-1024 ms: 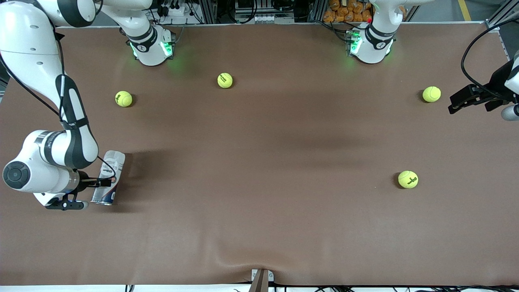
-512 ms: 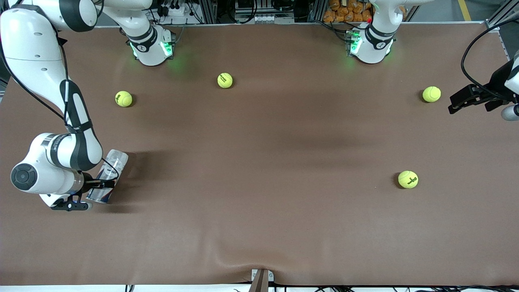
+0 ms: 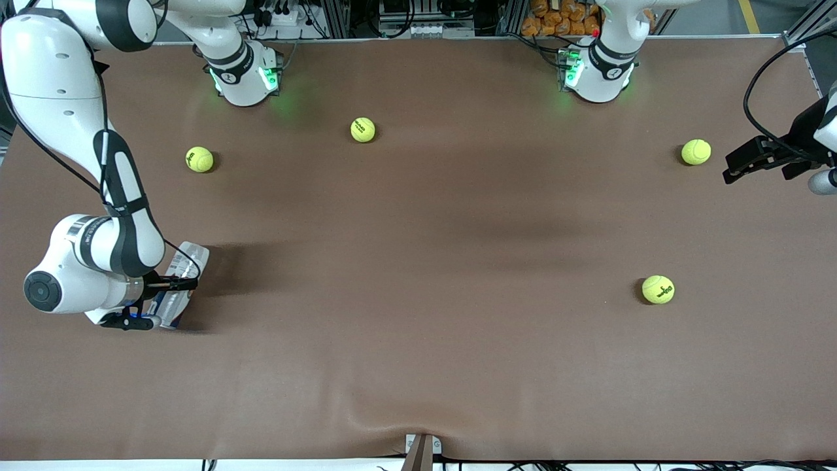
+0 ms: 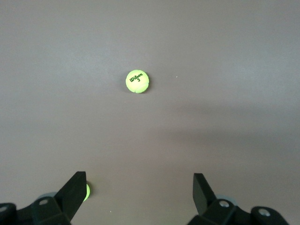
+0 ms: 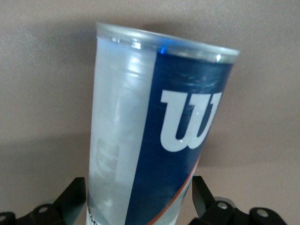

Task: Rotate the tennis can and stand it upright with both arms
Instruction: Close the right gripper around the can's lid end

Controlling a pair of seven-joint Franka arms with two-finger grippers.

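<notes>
At the lower left of the front view, I saw the right end effector (image 3: 160,302) open around the tennis can (image 3: 180,282), tilted. The left end effector (image 4: 139,186) waited, fingers wide, over the tabletop (image 3: 418,261).

A brown mat (image 3: 418,261) covers the table, with metal framing (image 3: 418,19) and cables along its robot-side edge.

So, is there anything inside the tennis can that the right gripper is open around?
Through the clear wall of the tennis can no ball shows in the right wrist view. The navy label covers part of it, and the right gripper hides its lower end, so I cannot be sure.
</notes>
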